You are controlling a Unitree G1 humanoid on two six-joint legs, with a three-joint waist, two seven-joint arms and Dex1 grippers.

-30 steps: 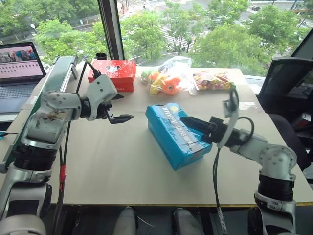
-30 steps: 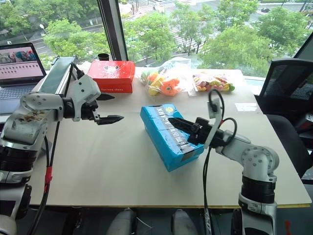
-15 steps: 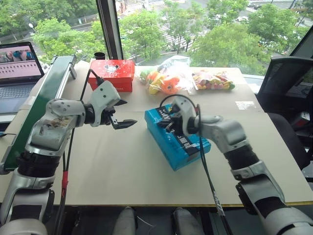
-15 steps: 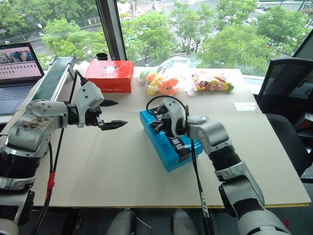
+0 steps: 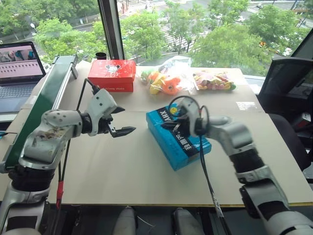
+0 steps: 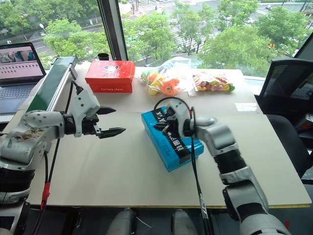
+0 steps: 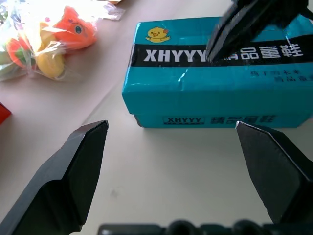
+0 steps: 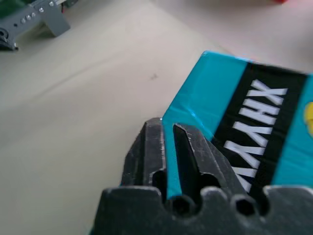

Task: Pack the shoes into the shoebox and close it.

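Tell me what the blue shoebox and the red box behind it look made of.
Shoebox: likely printed cardboard with a slight sheen, going by its crisp folded edges and a light glare on the lid. Red box: apparently matte printed cardboard, with sharp corners and flat colour.

Glossy cardboard shoebox [image 7: 215, 83], matt table [image 5: 122, 166]

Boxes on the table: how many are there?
2. The blue shoebox lies closed mid-table under the right gripper; the red box sits at the far edge by the window.

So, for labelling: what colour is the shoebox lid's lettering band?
Black with white lettering on the blue cardboard shoebox; left wrist view.
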